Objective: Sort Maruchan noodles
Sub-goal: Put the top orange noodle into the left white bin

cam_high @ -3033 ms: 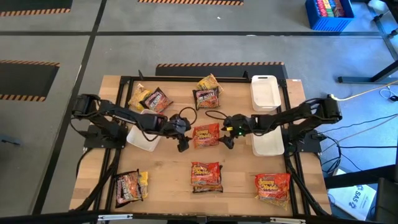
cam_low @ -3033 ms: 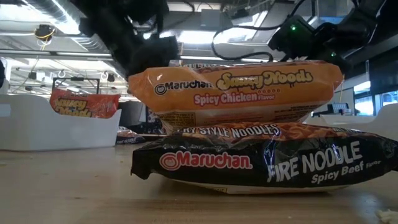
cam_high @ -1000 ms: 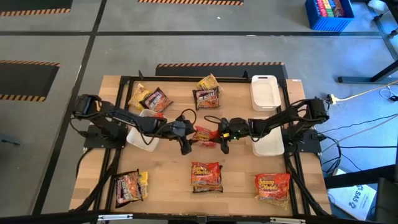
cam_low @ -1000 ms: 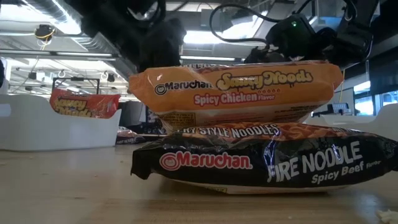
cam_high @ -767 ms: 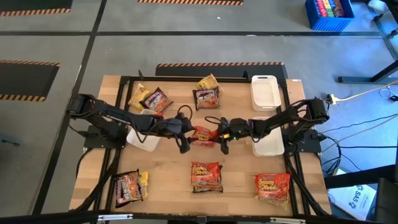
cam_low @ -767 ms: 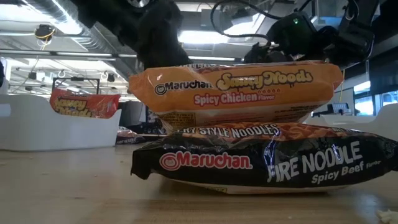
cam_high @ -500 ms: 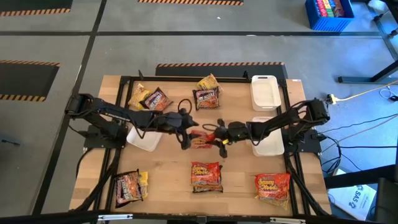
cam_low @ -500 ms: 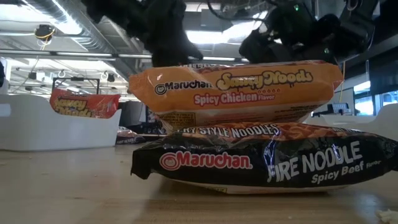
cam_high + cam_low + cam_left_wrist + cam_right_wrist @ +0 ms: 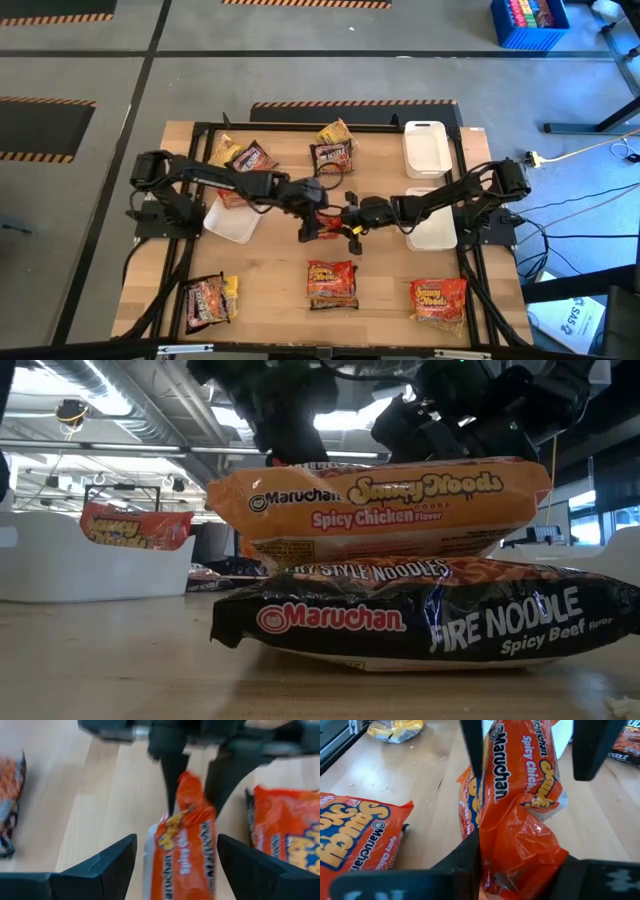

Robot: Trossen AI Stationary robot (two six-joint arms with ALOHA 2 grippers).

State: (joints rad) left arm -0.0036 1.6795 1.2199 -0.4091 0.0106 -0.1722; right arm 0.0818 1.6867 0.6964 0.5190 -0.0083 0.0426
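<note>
Wooden table (image 9: 270, 300), seen from above, fills the middle of the frame with grey floor around it. At its centre, an orange Spicy Chicken packet (image 9: 520, 805) hangs between my two grippers. My right gripper (image 9: 347, 222) is clamped on one end of the packet, fingers pinching the crinkled plastic. My left gripper (image 9: 312, 222) faces it from the left with fingers spread wide on either side of the packet's other end, not pressing it. Below centre lies a second orange packet (image 9: 332, 284), with a third (image 9: 438, 301) at lower right. A dark packet over a yellow one (image 9: 210, 298) sits at lower left. More packets (image 9: 333, 152) lie along the upper edge. White trays (image 9: 425, 148) stand at right, another white tray (image 9: 230, 222) at left.
</note>
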